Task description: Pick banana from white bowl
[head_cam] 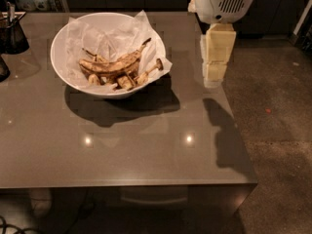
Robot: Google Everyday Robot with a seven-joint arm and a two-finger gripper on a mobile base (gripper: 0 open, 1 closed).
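The white bowl (62, 43), wide and lined with crinkled white paper, stands on the far left part of the grey table. In it lies the banana (113, 65), long, curved, dull yellow mottled brown, its dark stem pointing up to the right. Shorter brown banana pieces (129, 80) lie beside it at the bowl's front. My gripper (214, 77) hangs from the white arm housing at the top right, above the table's right side, to the right of the bowl and apart from it. It holds nothing that I can see.
A small dark container (12, 33) with utensils stands at the table's far left edge. The table's right edge (234, 130) borders a speckled floor. The arm's shadow (224, 130) falls on the table's right part.
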